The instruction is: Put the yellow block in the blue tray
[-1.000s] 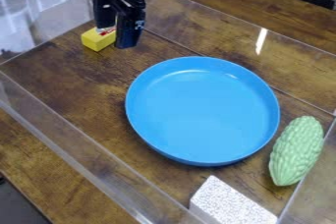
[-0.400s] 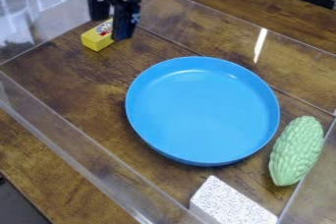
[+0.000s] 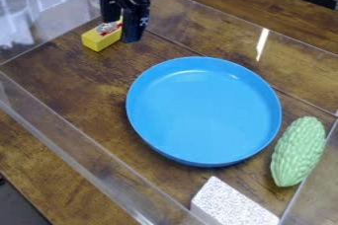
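Note:
The yellow block [image 3: 98, 38] lies on the wooden table at the back left, a small bright bar with a red-and-white sticker on top. My gripper [image 3: 122, 27] hangs just to its right and slightly behind it, black fingers pointing down and open, with nothing between them. One finger stands close beside the block's right end; I cannot tell whether it touches. The blue tray [image 3: 158, 79], a large round shallow dish, sits empty in the middle of the table, to the right of and nearer than the block.
A bumpy green oval object [image 3: 298, 151] lies at the right edge beside the tray. A white speckled sponge block [image 3: 235, 206] sits at the front. Clear plastic walls [image 3: 79, 160] ring the table.
The gripper shifted left and back toward the block, then came slightly right again. It stayed open. The block and tray have not moved.

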`<action>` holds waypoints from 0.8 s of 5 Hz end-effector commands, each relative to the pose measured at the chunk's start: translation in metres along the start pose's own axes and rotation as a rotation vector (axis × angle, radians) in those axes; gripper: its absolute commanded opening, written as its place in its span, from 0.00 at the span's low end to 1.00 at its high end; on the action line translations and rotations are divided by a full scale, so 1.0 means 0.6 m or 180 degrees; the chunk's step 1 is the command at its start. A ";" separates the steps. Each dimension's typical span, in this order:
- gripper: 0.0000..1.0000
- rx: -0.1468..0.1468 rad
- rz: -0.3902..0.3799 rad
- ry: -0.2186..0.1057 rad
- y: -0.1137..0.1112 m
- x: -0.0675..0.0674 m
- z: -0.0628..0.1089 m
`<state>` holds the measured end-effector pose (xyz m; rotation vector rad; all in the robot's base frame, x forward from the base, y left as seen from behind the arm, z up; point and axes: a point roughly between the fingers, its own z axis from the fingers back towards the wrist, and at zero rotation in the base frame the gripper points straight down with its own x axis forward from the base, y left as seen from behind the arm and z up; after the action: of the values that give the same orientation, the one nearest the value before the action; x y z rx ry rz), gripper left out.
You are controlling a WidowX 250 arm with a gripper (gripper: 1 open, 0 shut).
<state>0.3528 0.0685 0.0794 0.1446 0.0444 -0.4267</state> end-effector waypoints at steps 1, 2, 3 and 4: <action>1.00 0.0148 -0.0102 -0.0170 0.018 0.014 0.021; 1.00 0.0172 -0.0148 -0.0167 0.008 -0.002 0.016; 1.00 0.0211 -0.0183 -0.0143 0.005 -0.022 0.015; 1.00 0.0161 -0.0065 -0.0169 0.006 -0.036 0.007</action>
<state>0.3302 0.0763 0.0563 0.1486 0.0674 -0.4654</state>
